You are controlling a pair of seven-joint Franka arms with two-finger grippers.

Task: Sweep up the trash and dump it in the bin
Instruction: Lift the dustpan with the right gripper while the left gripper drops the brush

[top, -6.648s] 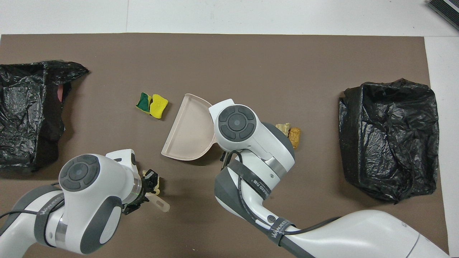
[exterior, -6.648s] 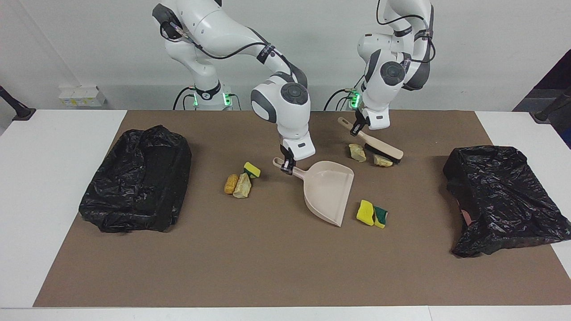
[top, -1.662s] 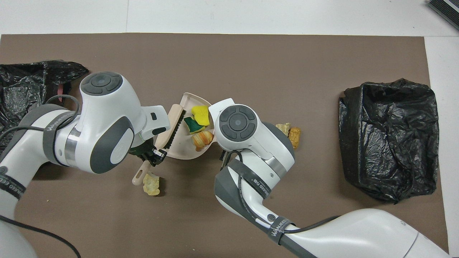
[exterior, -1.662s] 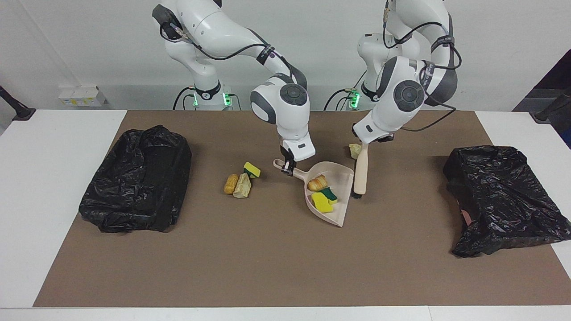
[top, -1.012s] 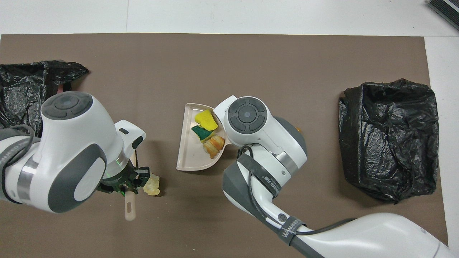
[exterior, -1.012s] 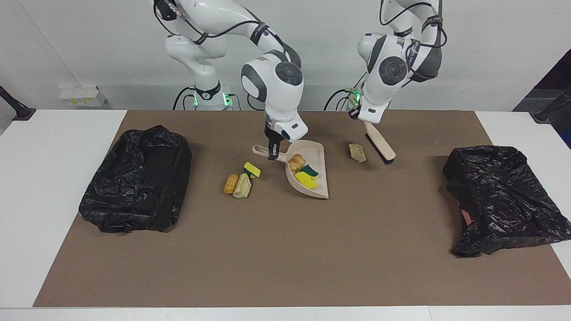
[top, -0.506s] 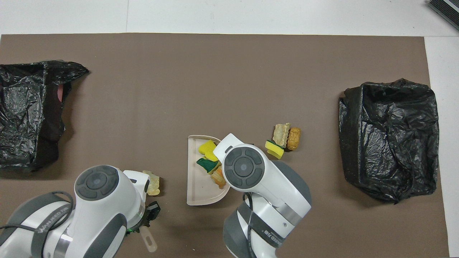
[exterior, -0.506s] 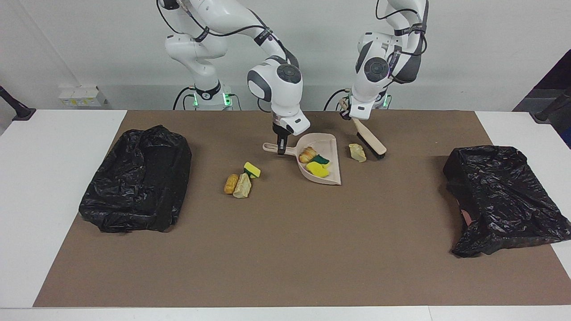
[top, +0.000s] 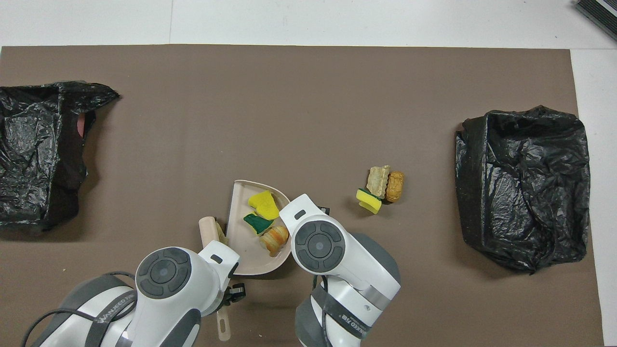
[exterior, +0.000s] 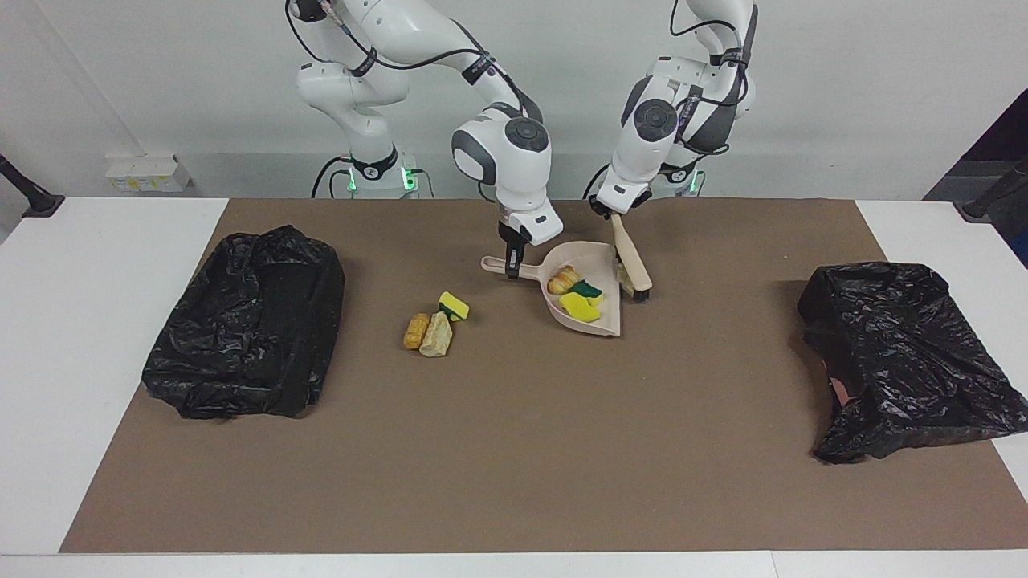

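Brown mat (exterior: 514, 449) covers most of white desk (exterior: 96, 337); bare white strip shows at each end & along edge farthest from robots. Small white box w/ yellow marks (exterior: 144, 172) sits by wall past desk at right arm's end. Dark slatted obj (top: 597, 12) in overhead corner, can't tell what.

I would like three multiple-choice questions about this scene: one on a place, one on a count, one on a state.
1. Where is the brush head?
A. beside the dustpan's open edge
B. in a black bag
C. by the three loose pieces

2. How many pieces lie in the dustpan?
A. none
B. three
C. six

3. What does the right gripper hold?
A. nothing
B. the brush
C. the dustpan handle

Key: 1 A, the brush stands against the dustpan rim. 2 B, a bread piece and two sponge chunks. 3 C, the right gripper is shut on the dustpan handle.
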